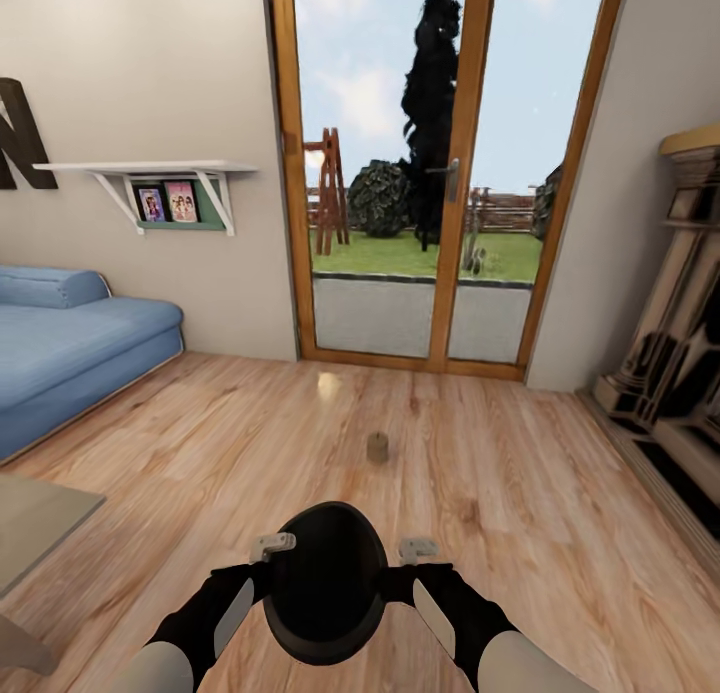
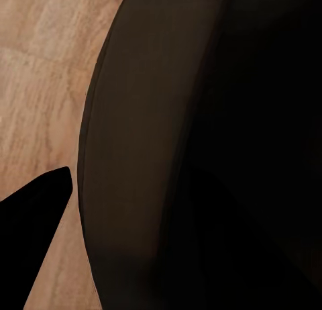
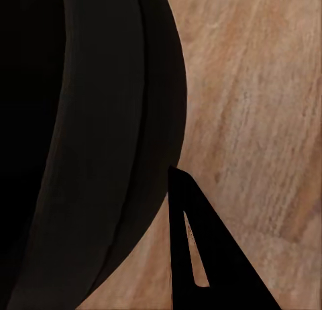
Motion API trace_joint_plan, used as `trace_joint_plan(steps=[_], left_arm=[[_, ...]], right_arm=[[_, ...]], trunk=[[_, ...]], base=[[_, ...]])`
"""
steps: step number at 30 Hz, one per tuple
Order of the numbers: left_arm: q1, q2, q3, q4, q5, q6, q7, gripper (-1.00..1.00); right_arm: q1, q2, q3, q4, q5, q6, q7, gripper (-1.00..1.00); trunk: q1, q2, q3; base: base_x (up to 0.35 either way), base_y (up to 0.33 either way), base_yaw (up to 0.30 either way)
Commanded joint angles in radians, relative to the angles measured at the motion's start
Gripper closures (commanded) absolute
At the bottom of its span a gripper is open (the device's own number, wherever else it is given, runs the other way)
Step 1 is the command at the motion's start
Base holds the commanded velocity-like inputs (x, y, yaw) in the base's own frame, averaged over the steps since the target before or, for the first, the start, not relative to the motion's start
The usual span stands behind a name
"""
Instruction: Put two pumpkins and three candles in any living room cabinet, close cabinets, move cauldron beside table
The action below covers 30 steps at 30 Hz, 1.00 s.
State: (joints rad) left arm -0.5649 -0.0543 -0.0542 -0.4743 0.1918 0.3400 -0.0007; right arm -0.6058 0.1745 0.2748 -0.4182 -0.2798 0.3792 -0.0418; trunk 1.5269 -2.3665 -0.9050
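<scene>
Left gripper (image 1: 262, 573) and right gripper (image 1: 412, 573) sit against opposite flanks of the cauldron (image 1: 325, 583), which hangs between the two arms low in the head view, above the wood floor (image 1: 500, 473). Each wrist view shows one dark finger (image 2: 33, 223) (image 3: 201, 256) lying just beside the black curved wall, with floorboards behind. Whether either pair of jaws is pinched on the rim or merely pressed flat to the wall cannot be told; the far finger of each is hidden by the pot.

Judgement: this is the carry of the cauldron toward a table. The hold looks like a two-sided squeeze, so the arms should travel as one unit, at constant spacing and level; any drift apart risks a drop.

A small brown cylinder, probably one candle (image 1: 377, 447), stands on the floor ahead, well apart from the pot. The base should steer round it.

Surroundings: blue sofa (image 1: 70, 343) at left, glass door (image 1: 440, 173) ahead, dark fireplace surround (image 1: 670, 353) at right. A pale flat corner (image 1: 40, 518) at lower left may be a table edge; not certain. If so, a left turn and a gentle set-down close beside it would finish this step.
</scene>
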Motion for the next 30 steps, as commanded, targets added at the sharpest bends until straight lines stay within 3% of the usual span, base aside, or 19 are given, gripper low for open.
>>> trace_joint_plan(steps=[1, 14, 30], left_arm=[[-0.001, 0.001, 0.0, -0.006, 0.014, 0.005, 0.002, 1.0], [-0.001, 0.001, 0.0, -0.006, 0.014, 0.005, 0.002, 1.0], [-0.001, 0.001, -0.001, -0.005, 0.014, 0.005, 0.002, 1.0]], right_arm=[[0.0, 0.0, 0.003, -0.001, -0.002, 0.004, -0.006, 1.0], [0.0, 0.0, 0.003, -0.001, -0.001, 0.004, -0.006, 1.0], [0.0, 0.0, 0.004, -0.001, -0.001, 0.004, -0.006, 1.0]], trunk=[[0.0, -0.001, -0.001], [0.0, -0.001, -0.001], [0.0, -0.001, -0.001]], base=[[0.294, -0.197, 0.274], [0.24, -0.176, 0.276], [0.043, -0.136, 0.276]])
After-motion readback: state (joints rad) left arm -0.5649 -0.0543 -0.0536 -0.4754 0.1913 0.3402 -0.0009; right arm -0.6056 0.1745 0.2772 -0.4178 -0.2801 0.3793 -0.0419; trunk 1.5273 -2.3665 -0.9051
